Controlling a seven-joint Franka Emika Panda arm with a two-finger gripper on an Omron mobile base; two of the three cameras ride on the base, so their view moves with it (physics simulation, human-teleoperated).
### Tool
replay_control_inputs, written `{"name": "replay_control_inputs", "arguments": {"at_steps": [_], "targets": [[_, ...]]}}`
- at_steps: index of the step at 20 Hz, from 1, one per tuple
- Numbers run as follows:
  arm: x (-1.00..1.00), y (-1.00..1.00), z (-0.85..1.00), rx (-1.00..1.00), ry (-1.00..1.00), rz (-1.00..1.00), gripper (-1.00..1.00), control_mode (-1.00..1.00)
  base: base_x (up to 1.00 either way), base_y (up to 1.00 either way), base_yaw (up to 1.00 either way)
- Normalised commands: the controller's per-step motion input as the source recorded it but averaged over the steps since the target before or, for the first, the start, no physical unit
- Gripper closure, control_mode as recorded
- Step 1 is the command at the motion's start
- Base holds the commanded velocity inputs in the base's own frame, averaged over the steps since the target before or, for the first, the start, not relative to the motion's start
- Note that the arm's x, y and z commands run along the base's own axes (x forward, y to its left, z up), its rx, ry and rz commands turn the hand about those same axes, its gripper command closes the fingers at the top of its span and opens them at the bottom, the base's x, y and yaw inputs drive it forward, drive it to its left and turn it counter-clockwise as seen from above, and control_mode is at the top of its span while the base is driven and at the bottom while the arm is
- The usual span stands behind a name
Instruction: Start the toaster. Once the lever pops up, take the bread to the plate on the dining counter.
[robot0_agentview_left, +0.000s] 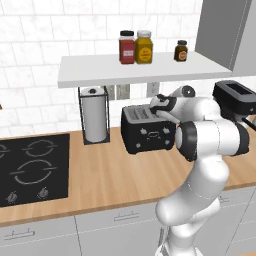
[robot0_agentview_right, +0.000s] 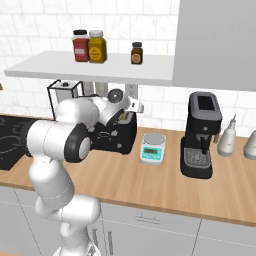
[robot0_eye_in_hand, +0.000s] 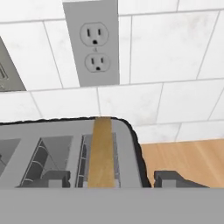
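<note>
White tiled wall with a double outlet (robot0_eye_in_hand: 96, 46) backs a wood worktop (robot0_agentview_left: 110, 175); we've got a black cooktop (robot0_agentview_left: 32, 167) on the left, a paper-towel holder (robot0_agentview_left: 94, 120), and a shelf (robot0_agentview_left: 140, 67) with spice jars above. Our toaster (robot0_agentview_left: 147, 128) sits against the wall, and the bread (robot0_eye_in_hand: 101, 153) stands on edge in its right-hand slot, sticking up above the silver top. The gripper (robot0_eye_in_hand: 111, 180) hangs right over that end of the toaster, fingertips (robot0_eye_in_hand: 57, 179) set either side of the slice, jaws part-way spread with a gap to the bread on both sides, so we see nothing pinched yet. In the right base view a small scale (robot0_agentview_right: 152, 148) and coffee machine (robot0_agentview_right: 201, 135) stand further along.

Risks as we judge them: fingers look off-centre, so closing may shove the slice against the slot wall or clip the toaster rim instead of gripping. A shallow pinch on the top edge could let it slip on the lift. Shelf overhead is close; a steep pull-up could bump the arm.
</note>
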Motion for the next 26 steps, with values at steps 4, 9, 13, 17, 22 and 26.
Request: {"name": "replay_control_inputs", "arguments": {"at_steps": [4, 9, 13, 17, 22, 26], "targets": [[0.00, 0.00, -0.20, 0.00, 0.00, 0.00, 1.00, -1.00, 0.00, 0.00, 0.00], [-0.02, 0.00, -0.07, 0.00, -0.04, 0.00, 1.00, -1.00, 0.00, 0.00, 0.00], [-0.18, 0.00, 0.32, 0.00, -0.18, 0.00, 1.00, -1.00, 0.00, 0.00, 0.00], [-0.21, 0.00, 0.51, 0.00, -0.16, 0.00, 1.00, -1.00, 0.00, 0.00, 0.00], [-0.19, -0.01, 0.46, 0.00, -0.08, 0.00, 1.00, -1.00, 0.00, 0.00, 0.00], [-0.27, 0.00, 0.38, 0.00, -0.01, 0.00, 1.00, -1.00, 0.00, 0.00, 0.00]]}}
